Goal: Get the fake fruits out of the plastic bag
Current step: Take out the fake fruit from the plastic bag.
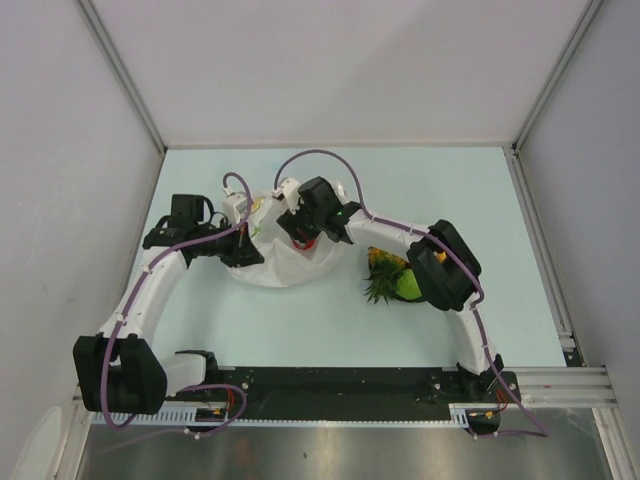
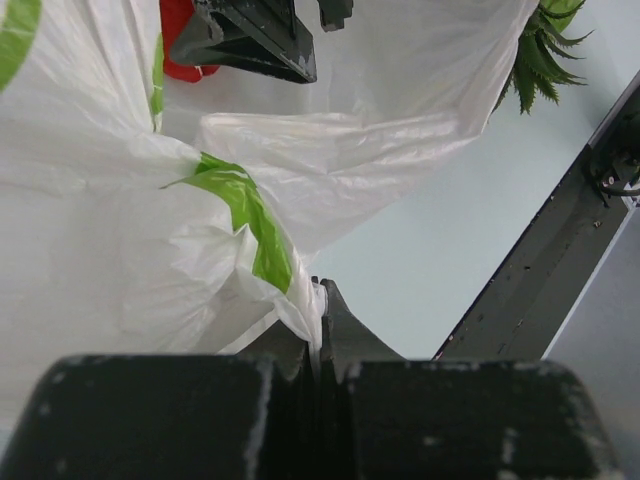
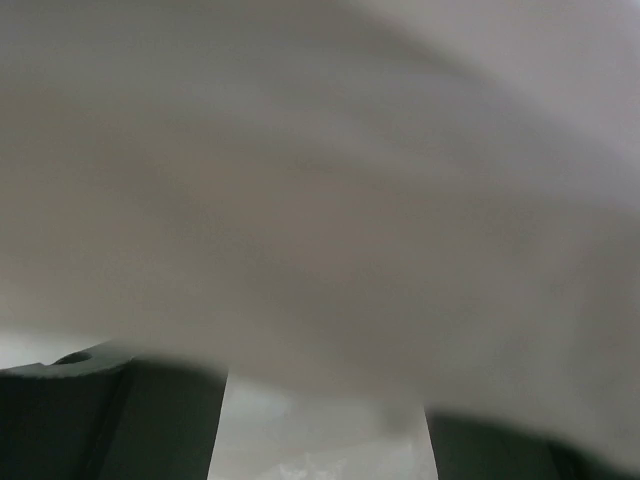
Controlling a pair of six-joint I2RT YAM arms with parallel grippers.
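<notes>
The white plastic bag (image 1: 285,265) with green print lies crumpled mid-table. My left gripper (image 1: 243,243) is shut on a fold of its edge; the left wrist view shows the film (image 2: 250,150) pinched in the gripper (image 2: 318,312). My right gripper (image 1: 303,237) reaches into the bag's mouth from above, right by a small red fruit (image 1: 306,242) (image 2: 180,40). In the right wrist view blurred bag film (image 3: 320,200) covers most of the frame. The right gripper (image 3: 325,440) is open, with only plastic between its dark fingers. A pineapple (image 1: 383,272) and a green round fruit (image 1: 406,286) lie on the table outside the bag.
The right arm's elbow (image 1: 445,265) hangs over the fruits lying outside the bag. The black base rail (image 1: 330,385) runs along the near edge. Grey walls close in the pale table (image 1: 470,190) on three sides. The pineapple's crown (image 2: 540,60) shows beyond the bag.
</notes>
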